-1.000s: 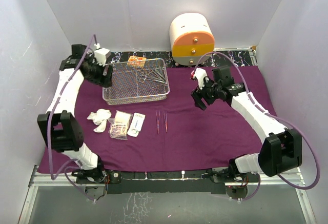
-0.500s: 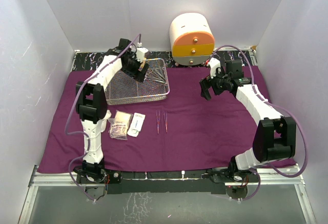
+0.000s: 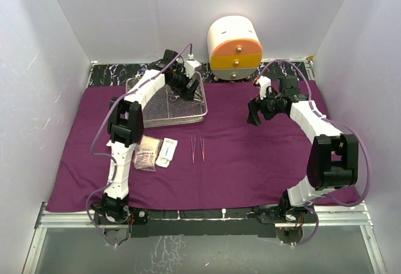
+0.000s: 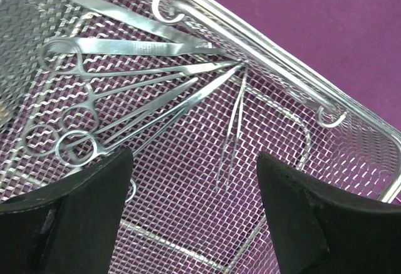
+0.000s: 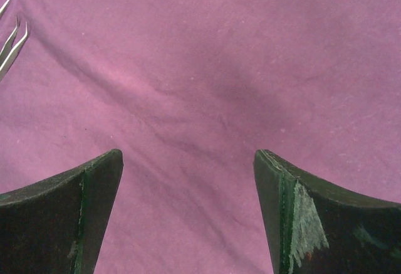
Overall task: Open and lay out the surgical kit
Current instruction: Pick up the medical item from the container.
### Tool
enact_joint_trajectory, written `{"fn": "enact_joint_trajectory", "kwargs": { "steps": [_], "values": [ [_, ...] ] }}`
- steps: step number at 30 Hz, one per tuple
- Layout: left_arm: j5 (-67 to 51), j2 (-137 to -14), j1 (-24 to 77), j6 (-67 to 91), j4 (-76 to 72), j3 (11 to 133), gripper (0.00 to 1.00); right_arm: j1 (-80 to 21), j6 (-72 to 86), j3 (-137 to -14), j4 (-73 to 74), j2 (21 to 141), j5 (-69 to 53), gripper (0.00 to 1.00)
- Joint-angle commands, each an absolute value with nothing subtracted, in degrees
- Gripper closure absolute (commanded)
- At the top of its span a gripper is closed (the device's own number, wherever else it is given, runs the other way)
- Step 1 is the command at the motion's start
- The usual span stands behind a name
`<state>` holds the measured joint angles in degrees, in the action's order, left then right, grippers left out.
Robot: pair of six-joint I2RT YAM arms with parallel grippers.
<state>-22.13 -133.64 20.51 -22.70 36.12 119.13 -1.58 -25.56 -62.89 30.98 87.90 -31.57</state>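
Several ring-handled forceps (image 4: 125, 108) lie fanned on the floor of the wire-mesh tray (image 3: 168, 120), their rings bunched at one end and their tips converging at the tray wall. Beside those tips lies a fine pair of tweezers (image 4: 233, 123), and a flat steel handle (image 4: 131, 26) runs along the same wall. The left tool (image 4: 194, 161) hangs above this cluster at the tray's far right corner, jaws wide and holding nothing. The right tool (image 5: 188, 161) is well to the right of the tray, also spread wide and empty over bare purple cloth (image 3: 250, 161), which is spread flat on the bench under the tray and out past it to the right and the near side. Just in front of the tray, on the cloth, lie two more tweezers (image 3: 197, 148), with small flat packets (image 3: 156, 152) to their left. The white-and-orange cabinet (image 3: 235, 42) stands behind the tray, to its right. The forceps look light, stiff and slick, and they lie almost flush with the mesh, so a pinch across the shanks just below the rings seems the surest hold. Because they overlap, lifting one could drag its neighbours, and a tip might catch in the mesh. The thin tweezers are probably springy, so a hold across both legs near mid-length looks safest.
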Motion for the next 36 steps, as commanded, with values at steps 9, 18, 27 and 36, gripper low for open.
{"fn": "enact_joint_trajectory", "kwargs": {
  "steps": [9, 18, 27, 36],
  "values": [
    [-25.3, -133.5, 22.6, -30.6, 37.7, 115.1, 0.35, -1.4, -27.8, -67.4, 33.3, 91.6, -34.2, 0.20],
    [-24.2, -135.5, 23.3, -29.8, 37.4, 113.4, 0.54, -1.3, -28.1, -66.6, 33.7, 92.3, -35.5, 0.21],
    [-20.3, -135.2, 24.1, -30.8, 35.2, 109.1, 0.64, -1.2, -28.5, -64.9, 33.1, 90.9, -35.4, 0.21],
    [-18.2, -133.1, 24.2, -31.0, 35.7, 108.3, 0.80, -1.1, -28.3, -64.4, 32.7, 90.1, -35.7, 0.21]
  ]
}}
